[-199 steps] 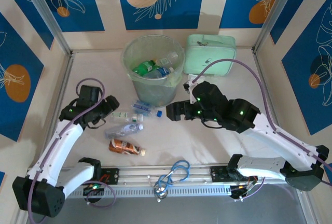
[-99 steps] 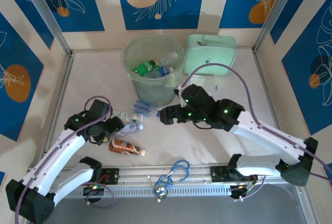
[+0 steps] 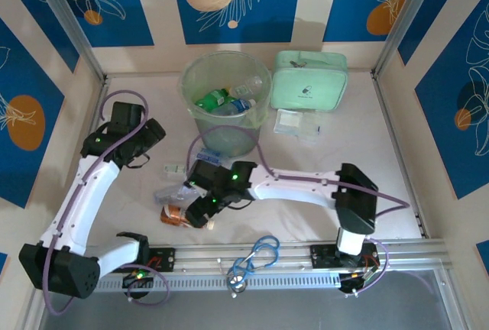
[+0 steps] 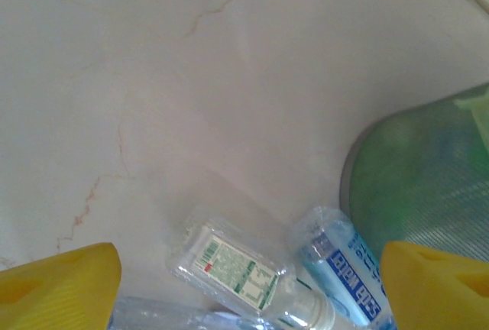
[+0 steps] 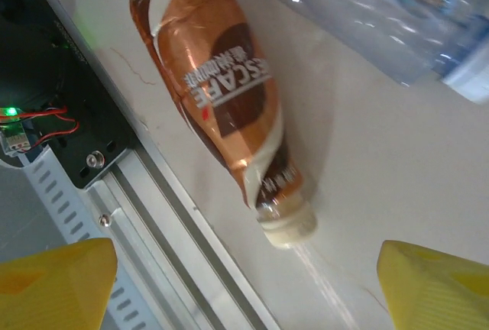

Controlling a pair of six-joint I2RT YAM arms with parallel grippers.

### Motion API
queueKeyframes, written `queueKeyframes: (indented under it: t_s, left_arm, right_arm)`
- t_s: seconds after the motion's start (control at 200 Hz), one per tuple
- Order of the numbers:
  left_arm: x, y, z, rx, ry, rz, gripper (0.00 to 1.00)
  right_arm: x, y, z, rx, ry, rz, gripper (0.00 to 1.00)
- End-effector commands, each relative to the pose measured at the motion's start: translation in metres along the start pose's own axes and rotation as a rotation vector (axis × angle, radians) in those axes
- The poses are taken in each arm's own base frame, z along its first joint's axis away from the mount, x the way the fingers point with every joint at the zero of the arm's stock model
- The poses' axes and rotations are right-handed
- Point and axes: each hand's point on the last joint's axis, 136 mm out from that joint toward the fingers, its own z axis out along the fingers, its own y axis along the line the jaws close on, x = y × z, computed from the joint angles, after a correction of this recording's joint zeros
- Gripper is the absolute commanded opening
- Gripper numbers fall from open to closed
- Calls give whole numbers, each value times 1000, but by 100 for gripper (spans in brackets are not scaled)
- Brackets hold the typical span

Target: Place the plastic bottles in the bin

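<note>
1. While the left arm is stretching up the left side of the table (image 3: 397,154), the left gripper (image 3: 155,133) is hanging above the tabletop with its fingers spread wide apart, pinching nothing.
2. Just to its right, a small clear bottle (image 3: 177,169) with a white-and-green label is lying flat on the table. In the left wrist view it is lying ahead of the two yellow fingertips (image 4: 61,284), touching neither.
3. A blue-labelled bottle (image 3: 210,159) is lying just beside it, right at the foot of the bin.
4. Nearer the arms, a crushed clear bottle (image 3: 170,192) is lying on its side. A brown bottle (image 3: 174,215) is lying just below it, close to the rail (image 3: 290,263) at the table's near edge.
5. The right gripper (image 3: 200,211) is hovering over the brown bottle's right end with its fingers spread open. In the right wrist view the bottle, with its pale cap, is lying ahead of and between the yellow fingertips (image 5: 435,284), and neither one is touching it.
6. The bin (image 3: 229,137) is standing upright at the back centre of the table, holding a green bottle (image 3: 210,101) and several clear bottles (image 3: 248,85).
7. A blue cord loop (image 3: 256,257) is lying on the rail, right of the brown bottle.
8. A mint-green zip case (image 3: 309,78) is standing upright just right of the bin, near the back wall.
</note>
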Motion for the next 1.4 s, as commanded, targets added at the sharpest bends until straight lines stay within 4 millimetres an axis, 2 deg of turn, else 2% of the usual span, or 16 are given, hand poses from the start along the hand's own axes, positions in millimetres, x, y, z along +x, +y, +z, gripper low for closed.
queueKeyframes:
  t_s: [0.0,0.13,0.225,0.375,0.645,0.875,0.985,1.15,1.266,1.396]
  left_arm:
    - [4,11,11,-8,28,-26,87]
    - [5,35,20,-34,47,-104,85]
    - [7,43,23,-25,56,-136,84]
    - [10,45,24,-20,62,-137,84]
    - [15,46,28,-12,70,-139,83]
    - [14,43,27,4,67,-144,82]
    - [14,43,26,8,66,-143,82]
    - [11,40,20,24,53,-142,81]
    - [6,34,12,53,43,-145,80]
    - [-2,12,-3,153,34,-135,79]
  right_arm:
    - [-3,14,20,-41,37,-82,88]
    - [-9,20,42,-37,71,-115,88]
    - [-13,24,53,-40,85,-131,88]
    - [-18,25,69,-41,114,-142,88]
    - [-13,18,98,-8,189,-138,85]
    - [-8,13,107,17,214,-124,73]
    - [-12,11,100,17,188,-115,66]
    - [-26,13,70,3,100,-92,60]
    - [-40,15,32,-16,7,-62,59]
    - [-54,17,-28,-48,-124,-17,59]
